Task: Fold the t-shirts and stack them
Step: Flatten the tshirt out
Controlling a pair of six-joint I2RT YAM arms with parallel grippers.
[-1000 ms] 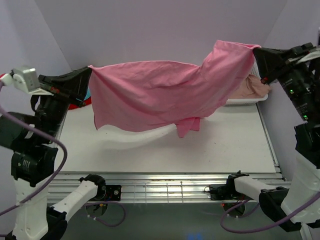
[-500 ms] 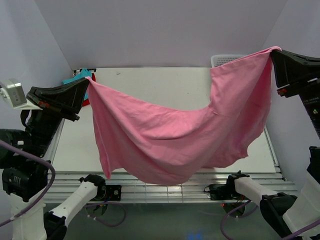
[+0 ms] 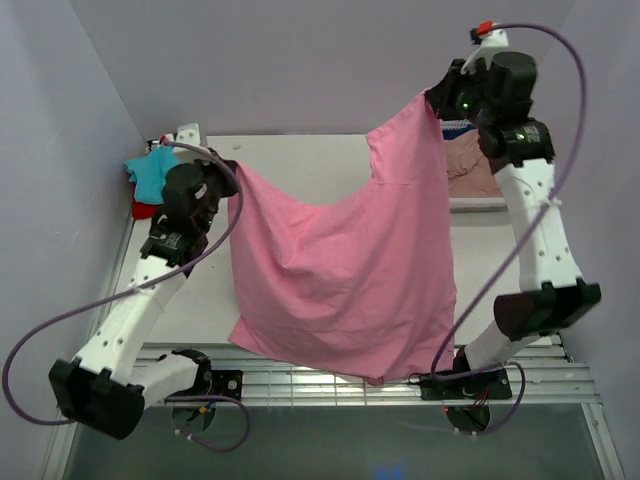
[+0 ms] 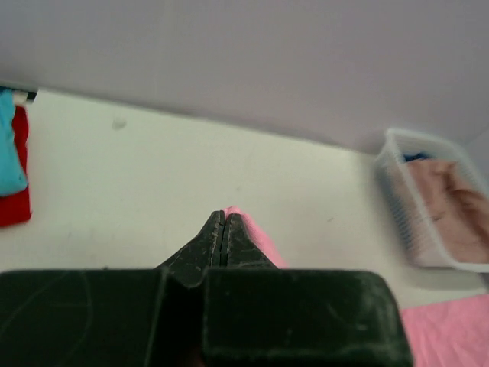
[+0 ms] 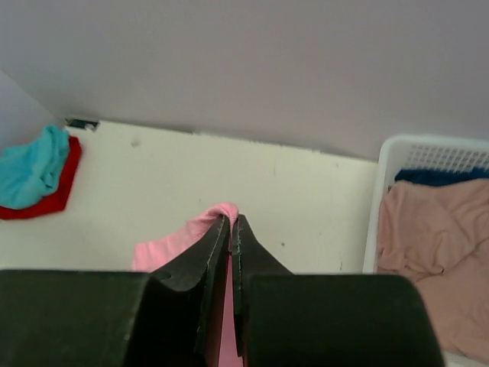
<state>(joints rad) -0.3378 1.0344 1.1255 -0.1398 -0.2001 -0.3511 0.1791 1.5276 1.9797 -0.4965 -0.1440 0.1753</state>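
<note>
The bright pink t-shirt (image 3: pixel 350 260) hangs spread in the air between both arms, its lower edge reaching past the table's near edge. My left gripper (image 3: pixel 236 172) is shut on its left top corner; a pink tip (image 4: pixel 237 218) shows at the closed fingers in the left wrist view. My right gripper (image 3: pixel 432 97) is shut on the right top corner, higher up; pink cloth (image 5: pixel 183 237) shows between its fingers in the right wrist view. Teal (image 3: pixel 152 170) and red (image 3: pixel 146 209) shirts lie at the far left. A dusty salmon-pink shirt (image 5: pixel 432 229) and a dark blue one (image 5: pixel 447 175) lie in the basket.
The white lattice basket (image 3: pixel 478 203) stands at the table's far right, partly behind the right arm. The white table (image 3: pixel 300 160) runs to the back wall. A metal rail (image 3: pixel 300 385) edges the near side. Purple cables loop beside both arms.
Both arms have swung inward and forward. The shirt, earlier stretched wide, now hangs narrower and longer, with the right corner raised higher than the left.
</note>
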